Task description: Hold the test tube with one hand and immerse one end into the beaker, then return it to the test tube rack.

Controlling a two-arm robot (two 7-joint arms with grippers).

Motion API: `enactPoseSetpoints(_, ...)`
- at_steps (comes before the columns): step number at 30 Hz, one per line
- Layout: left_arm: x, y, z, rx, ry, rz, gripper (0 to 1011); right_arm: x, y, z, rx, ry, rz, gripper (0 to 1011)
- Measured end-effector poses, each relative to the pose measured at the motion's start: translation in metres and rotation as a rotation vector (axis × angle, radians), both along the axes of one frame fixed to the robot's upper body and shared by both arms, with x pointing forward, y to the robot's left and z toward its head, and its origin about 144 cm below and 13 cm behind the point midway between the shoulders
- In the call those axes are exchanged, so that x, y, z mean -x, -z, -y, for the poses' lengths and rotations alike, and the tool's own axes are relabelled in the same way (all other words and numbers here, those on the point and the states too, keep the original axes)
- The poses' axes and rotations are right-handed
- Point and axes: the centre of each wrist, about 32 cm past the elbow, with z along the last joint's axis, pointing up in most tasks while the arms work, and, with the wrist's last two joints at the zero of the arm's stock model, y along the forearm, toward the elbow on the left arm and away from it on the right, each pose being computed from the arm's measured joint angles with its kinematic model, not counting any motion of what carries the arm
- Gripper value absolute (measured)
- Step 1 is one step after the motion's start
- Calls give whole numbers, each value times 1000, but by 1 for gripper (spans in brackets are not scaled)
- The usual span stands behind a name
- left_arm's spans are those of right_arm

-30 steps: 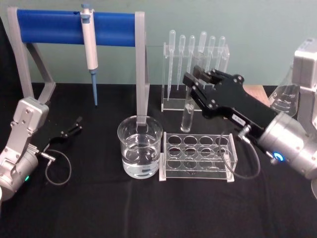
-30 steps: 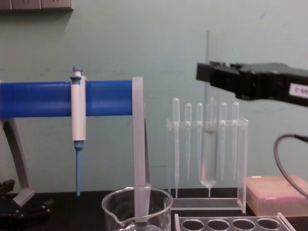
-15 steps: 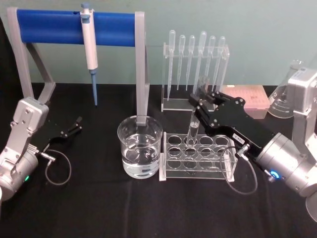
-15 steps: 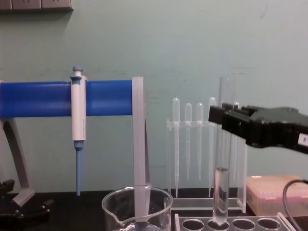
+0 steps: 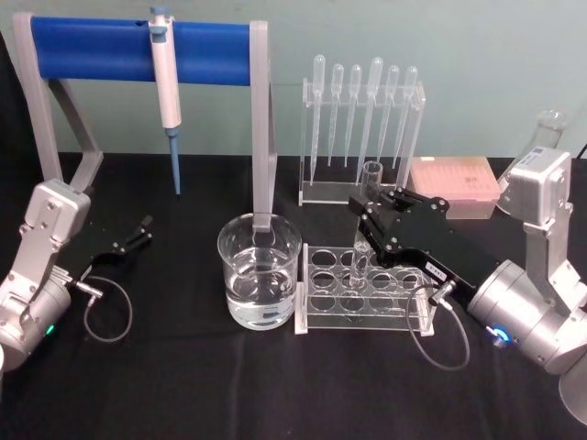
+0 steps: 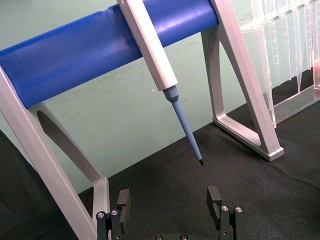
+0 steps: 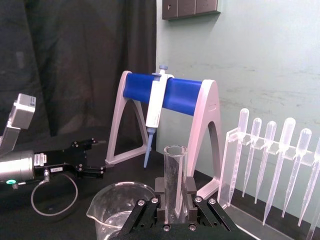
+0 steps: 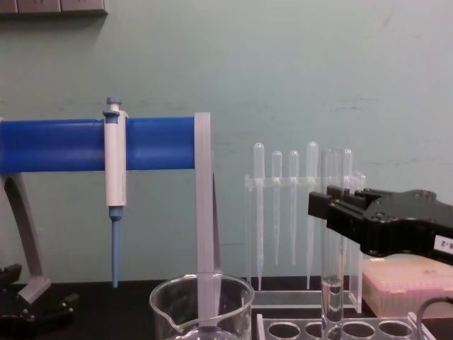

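While the right tool hides the middle of the test tube, its two fingers are pinched on the glass, as the right wrist view shows with the tube upright between the black pads. In the chest view the tube's lower end reaches down into a hole of the clear rack, but the rounded bottom is cut off by the picture's lower edge, so I cannot tell whether it rests on the rack's floor. A little liquid sits low in the tube. From the head camera the rack lies near the middle of the table, and the tube stands in its back row, toward the rack's left end. Just beside the rack's left end stands the beaker, part full of clear liquid. Behind them, toward the table's far edge, are a stand of pipettes and a blue-barred frame with a pipettor hanging on it. The left tool rests near the table's left edge, its fingers spread apart and holding nothing.
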Motion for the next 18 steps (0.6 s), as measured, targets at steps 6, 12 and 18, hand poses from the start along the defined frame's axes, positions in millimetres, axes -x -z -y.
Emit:
enactPoseSetpoints(6, 0, 0, 0, 0, 0, 0, 1000, -2, 7, -2, 5, 0, -11, 226)
enactPoseSetpoints(12, 0, 0, 0, 0, 0, 0, 1000, -1, 16, -3, 14, 2, -31, 226)
enactPoseSetpoints(18, 0, 0, 0, 0, 0, 0, 1000, 0, 24, -3, 23, 4, -51, 226)
